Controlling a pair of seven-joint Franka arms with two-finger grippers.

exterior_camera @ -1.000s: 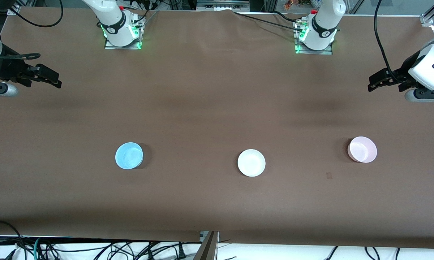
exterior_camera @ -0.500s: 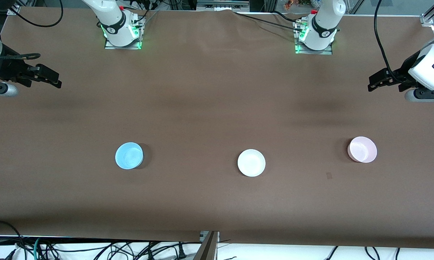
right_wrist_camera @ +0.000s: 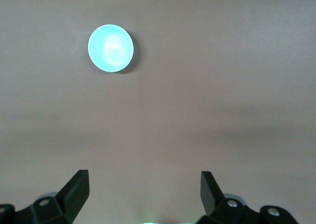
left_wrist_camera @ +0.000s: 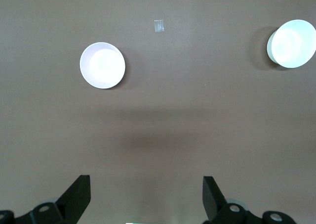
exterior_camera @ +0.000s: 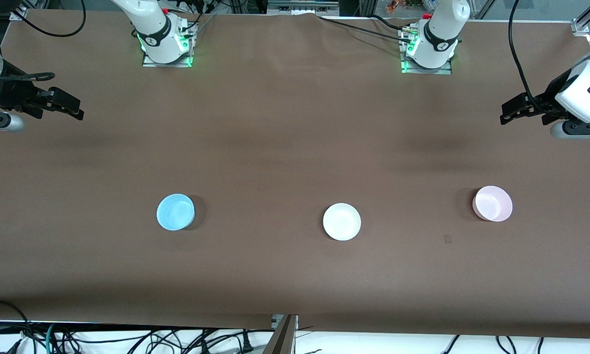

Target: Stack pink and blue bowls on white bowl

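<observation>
Both tools (exterior_camera: 73, 109) (exterior_camera: 508, 114) jaws apart at table (exterior_camera: 295, 147) ends, bowls (exterior_camera: 175, 212) (exterior_camera: 342, 221) (exterior_camera: 492, 203) well apart.

No legible text, label, brand, number or sign appears on any surface in the views. The blue bowl (exterior_camera: 175, 212), the white bowl (exterior_camera: 342, 221) and the pink bowl (exterior_camera: 492, 203) carry no markings. A small pale patch (exterior_camera: 447, 239) on the table cover (exterior_camera: 295, 147) bears no readable characters.
</observation>
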